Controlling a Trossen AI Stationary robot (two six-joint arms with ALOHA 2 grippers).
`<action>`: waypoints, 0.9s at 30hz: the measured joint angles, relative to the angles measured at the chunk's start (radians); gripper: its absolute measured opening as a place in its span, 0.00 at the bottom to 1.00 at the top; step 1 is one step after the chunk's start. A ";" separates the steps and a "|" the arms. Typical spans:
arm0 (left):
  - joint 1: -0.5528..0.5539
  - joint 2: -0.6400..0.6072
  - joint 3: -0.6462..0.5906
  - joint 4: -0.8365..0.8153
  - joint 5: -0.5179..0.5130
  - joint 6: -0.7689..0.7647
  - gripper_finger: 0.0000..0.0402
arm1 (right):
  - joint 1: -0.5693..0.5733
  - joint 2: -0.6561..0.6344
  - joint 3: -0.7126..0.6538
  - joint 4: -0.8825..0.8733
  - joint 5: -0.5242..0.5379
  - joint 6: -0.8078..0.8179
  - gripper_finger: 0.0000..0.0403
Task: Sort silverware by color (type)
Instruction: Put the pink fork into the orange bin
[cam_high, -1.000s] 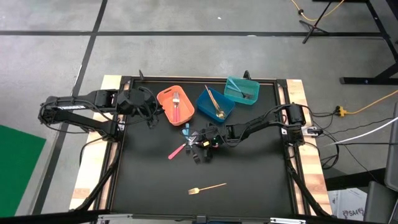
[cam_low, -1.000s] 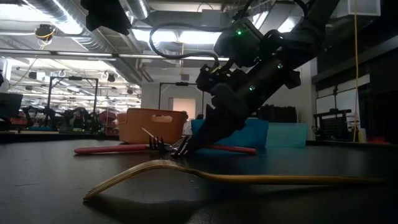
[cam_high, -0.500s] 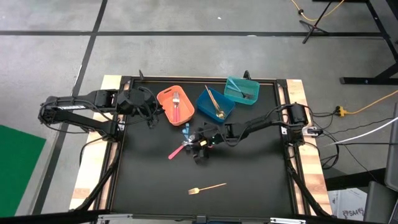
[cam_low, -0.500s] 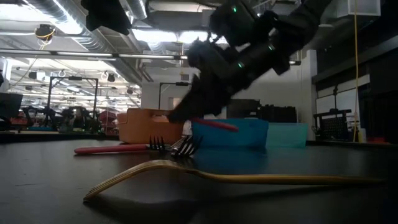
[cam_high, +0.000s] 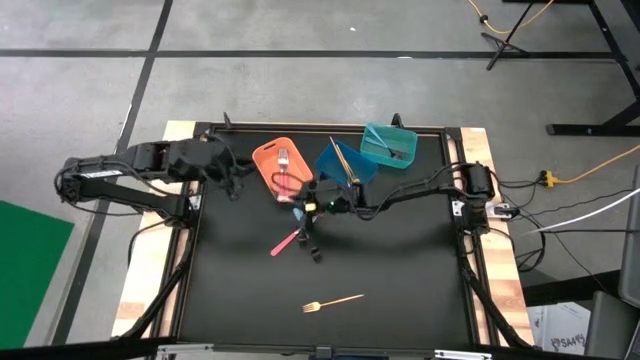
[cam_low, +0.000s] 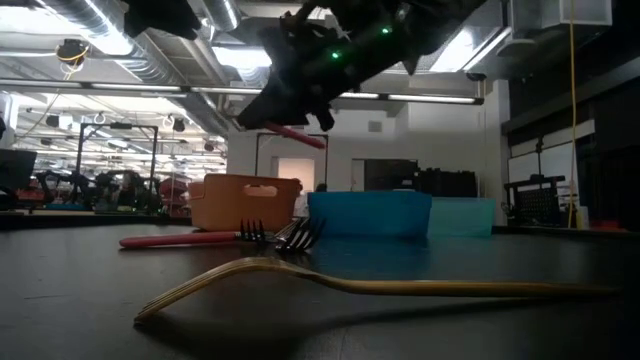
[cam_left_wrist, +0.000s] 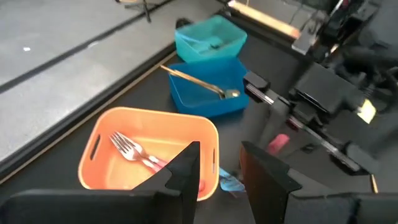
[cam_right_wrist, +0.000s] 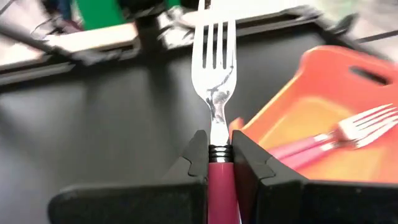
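My right gripper (cam_high: 302, 203) is shut on a pink-handled fork (cam_right_wrist: 213, 68) and holds it in the air beside the orange bin (cam_high: 268, 160), where another pink-handled fork (cam_high: 283, 170) lies. At the table's left edge my left gripper (cam_left_wrist: 217, 171) hangs open, holding nothing. Near the blue bin (cam_high: 350, 172) stands the teal bin (cam_high: 390, 147). Inside the blue bin rests a gold piece (cam_left_wrist: 199, 84). A pink-handled piece (cam_high: 285, 243) and a gold fork (cam_high: 333, 301) lie flat on the black table. My right gripper pinches the fork's pink handle (cam_right_wrist: 218, 169) between its two fingers, just behind the metal collar. The fork runs on ahead along the fingers, tines toward the table's left. It is lifted clear of the table, and the handle's free end (cam_low: 300, 137) sticks out below the gripper.
A light-blue piece (cam_left_wrist: 230, 184) lies on the table just in front of the orange bin. Fork heads (cam_low: 285, 235) rest on the mat at mid table. The mat's near half holds only the gold fork.
My right gripper has risen from the table with the pink-handled fork, lifting it clear, and has carried it toward the far left, up to the orange bin. It now points less steeply down. My left arm has drawn back a little toward the table's left edge.
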 joint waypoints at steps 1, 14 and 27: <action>0.000 -0.011 0.000 -0.001 -0.009 0.000 0.27 | -0.011 0.000 0.010 -0.001 0.011 0.010 0.06; 0.000 -0.055 0.000 -0.023 -0.052 0.000 0.27 | -0.174 0.013 0.049 0.077 0.020 0.413 0.06; 0.000 -0.055 0.000 -0.024 -0.052 0.000 0.27 | -0.184 0.148 0.050 0.385 0.202 0.633 0.06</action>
